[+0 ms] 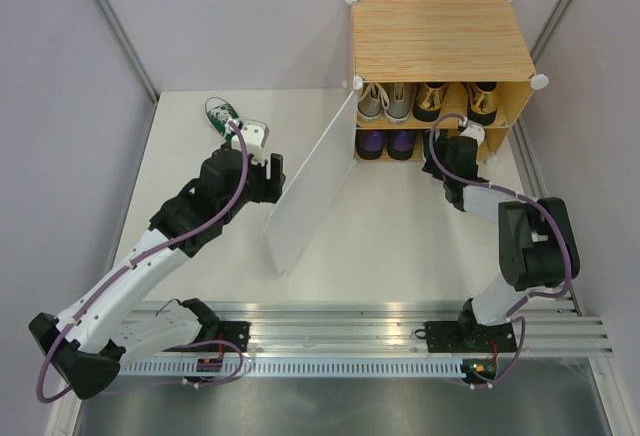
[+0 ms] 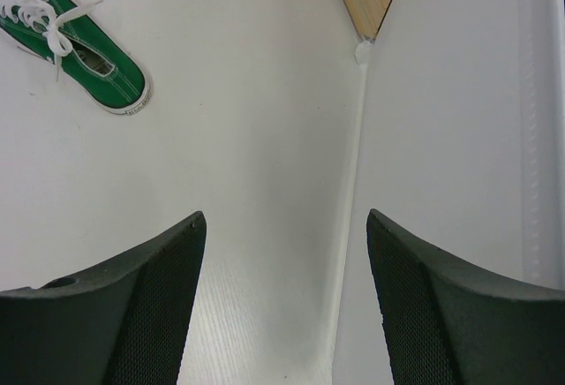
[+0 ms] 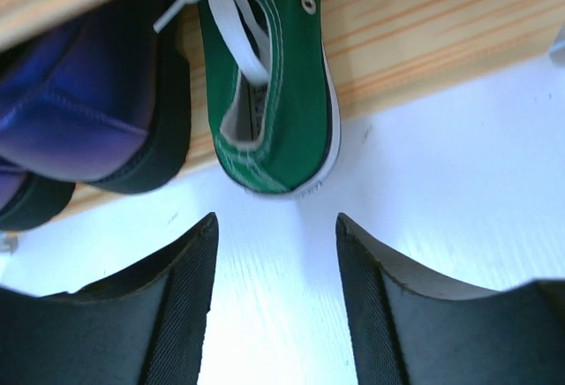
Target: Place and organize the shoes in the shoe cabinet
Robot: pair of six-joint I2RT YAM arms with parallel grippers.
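The right gripper is hovering open and empty just by the heel of 1 green sneaker lying on the shoe cabinet's lower shelf, seemingly touching the purple shoes. The left gripper is gaping empty near the other green sneaker on the table.

Overhead view, one low wrist close-up, one wider wrist view

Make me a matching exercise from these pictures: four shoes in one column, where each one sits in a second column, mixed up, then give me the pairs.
Shoes:
1. grey sneakers
2. gold shoes
3. purple shoes
4. green sneaker in the left wrist view

Places:
A. lower shelf, left side in the top view
B. on the table, outside the cabinet
C. upper shelf, right side
D. upper shelf, left side

Pairs: 1-D, 2-C, 3-A, 4-B.
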